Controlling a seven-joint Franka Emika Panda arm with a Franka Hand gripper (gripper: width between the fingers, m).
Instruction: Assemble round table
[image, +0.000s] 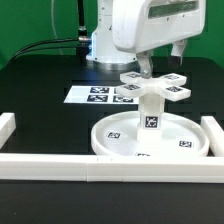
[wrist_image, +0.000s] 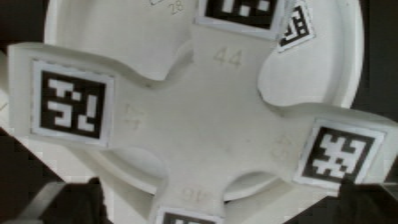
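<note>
Table (image: 40, 95): black top, white rails (image: 50, 163) along its near edge and sides.
Disc (image: 185, 133): white, rimmed, lying flat at the near right, just behind the near rail.
Marker board (image: 85, 96): flat, beyond the disc toward the exterior view's left.
Foot (image: 152, 84) (wrist_image: 196, 110): cross-shaped, tagged, on top of the leg.
Leg (image: 150, 118): short cylinder, upright on the disc's centre.
Gripper (image: 148, 65): directly above the foot; the fingers are spread.
</note>
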